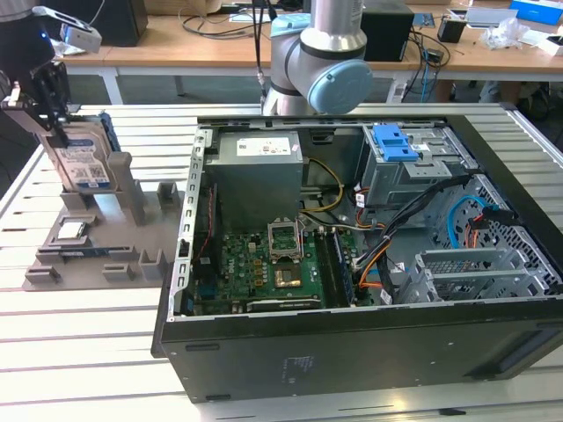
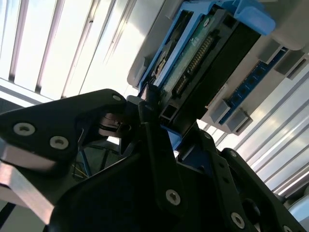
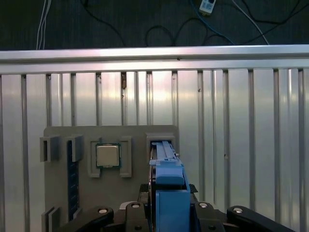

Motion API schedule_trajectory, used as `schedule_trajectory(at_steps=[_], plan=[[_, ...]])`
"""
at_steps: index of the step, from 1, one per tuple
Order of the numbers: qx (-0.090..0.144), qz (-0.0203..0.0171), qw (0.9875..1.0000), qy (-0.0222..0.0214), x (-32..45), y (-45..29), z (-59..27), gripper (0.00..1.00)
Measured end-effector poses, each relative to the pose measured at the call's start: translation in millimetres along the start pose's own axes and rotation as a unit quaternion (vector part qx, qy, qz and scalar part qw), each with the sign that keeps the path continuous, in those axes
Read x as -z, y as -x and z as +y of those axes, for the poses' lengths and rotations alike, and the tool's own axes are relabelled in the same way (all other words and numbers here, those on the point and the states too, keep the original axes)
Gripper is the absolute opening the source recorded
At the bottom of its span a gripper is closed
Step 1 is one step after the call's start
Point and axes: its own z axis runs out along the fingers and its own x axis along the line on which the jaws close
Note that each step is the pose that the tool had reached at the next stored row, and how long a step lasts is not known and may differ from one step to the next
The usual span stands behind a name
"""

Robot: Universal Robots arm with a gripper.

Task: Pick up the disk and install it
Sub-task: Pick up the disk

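The disk [image 1: 85, 158], a silver drive with a white and blue label in a blue frame, stands on edge in a slot of the grey holder [image 1: 98, 239] at the exterior view's left. My gripper [image 1: 58, 130] reaches down from above and is shut on the disk's upper edge. In the second wrist view the black fingers [image 2: 150, 126] press on the blue frame of the disk [image 2: 203, 53]. In the first wrist view the disk's blue frame [image 3: 169, 191] sits between the gripper's links, over the holder [image 3: 63, 133].
A small square silver chip [image 1: 70, 231] [image 3: 108, 155] lies in the holder beside the disk. The open computer case [image 1: 352, 360] fills the exterior view's right, with a blue bracket [image 1: 394, 141] on the drive cage at its back. The robot's base [image 1: 312, 61] stands behind the case.
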Motion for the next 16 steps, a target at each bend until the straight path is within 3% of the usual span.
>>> schedule_trajectory(at_steps=[16], plan=[[0.000, 0.0000, 1.0000, 0.0000, 29.5, 0.5, 0.3, 0.36]])
